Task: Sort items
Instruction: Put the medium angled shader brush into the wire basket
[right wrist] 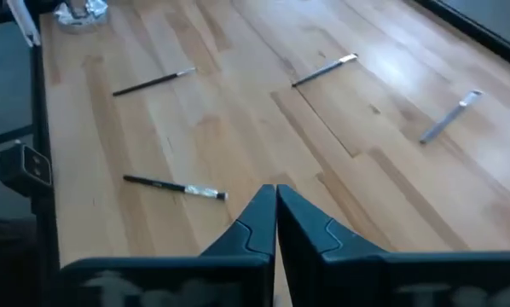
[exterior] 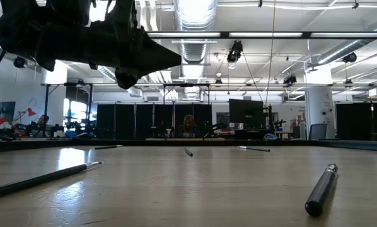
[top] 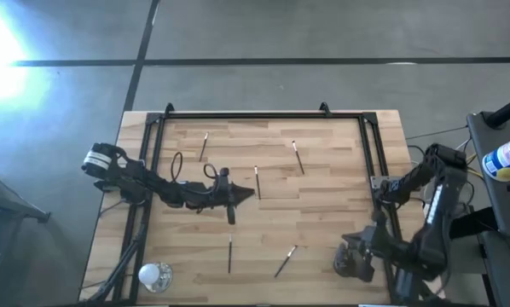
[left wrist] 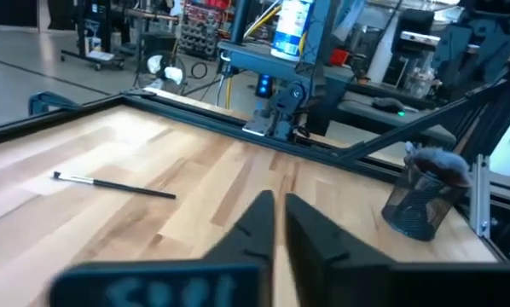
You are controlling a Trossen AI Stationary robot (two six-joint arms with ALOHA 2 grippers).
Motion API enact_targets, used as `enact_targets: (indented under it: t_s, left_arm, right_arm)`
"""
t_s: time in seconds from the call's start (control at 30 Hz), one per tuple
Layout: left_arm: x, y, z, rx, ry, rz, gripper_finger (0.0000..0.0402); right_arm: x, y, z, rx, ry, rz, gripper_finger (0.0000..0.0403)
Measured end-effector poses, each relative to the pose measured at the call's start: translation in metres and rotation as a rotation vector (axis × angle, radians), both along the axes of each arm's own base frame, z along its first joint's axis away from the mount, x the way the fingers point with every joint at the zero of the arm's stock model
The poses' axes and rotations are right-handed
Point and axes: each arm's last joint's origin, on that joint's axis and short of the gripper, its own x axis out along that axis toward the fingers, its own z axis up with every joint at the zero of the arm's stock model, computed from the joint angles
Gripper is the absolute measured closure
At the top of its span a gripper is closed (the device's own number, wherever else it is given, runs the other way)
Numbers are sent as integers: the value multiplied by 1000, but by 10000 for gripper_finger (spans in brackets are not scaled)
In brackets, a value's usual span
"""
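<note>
Fingers of the left gripper point(left wrist: 276, 223) are pressed together with nothing between them, hovering over the middle of the pale wooden worktop point(top: 323, 213). The right gripper point(right wrist: 275, 213), near the worktop's right edge, also has its fingers pressed together and empty. Slim dark-and-pale brush sticks point(top: 229, 254) lie scattered and well apart across the worktop. A dark mesh cup point(left wrist: 421, 200) holding a fluffy-headed brush stands at the front right corner, a shiny silver cup point(top: 153, 275) at the front left.

Glare upper left; ceiling lights; foreground blurred.
</note>
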Motion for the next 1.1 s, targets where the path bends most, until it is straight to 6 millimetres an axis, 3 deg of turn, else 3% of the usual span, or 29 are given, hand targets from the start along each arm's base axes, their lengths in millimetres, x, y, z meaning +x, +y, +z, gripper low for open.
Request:
enact_targets:
  t_s: [0.27, 0.57, 0.77, 0.93, 1.1]
  left_arm:
    - [0, 5, -3, 16, 28, -15, 401]
    - [-15, 16, -15, -16, 6, -12, 401]
    - [-28, 23, -20, -12, -39, 2, 401]
    - [-31, 29, -25, -19, -9, 22, 401]
    - [-34, 31, -30, -17, 16, 26, 401]
  right_arm:
    - [38, -44, -21, 76, -107, 140, 395]
    - [86, -127, -46, 120, -330, 278, 395]
    - [103, -185, -59, 124, -305, 128, 394]
    - [114, -226, -55, 158, -293, -82, 394]
    - [118, -267, -59, 173, -128, -295, 394]
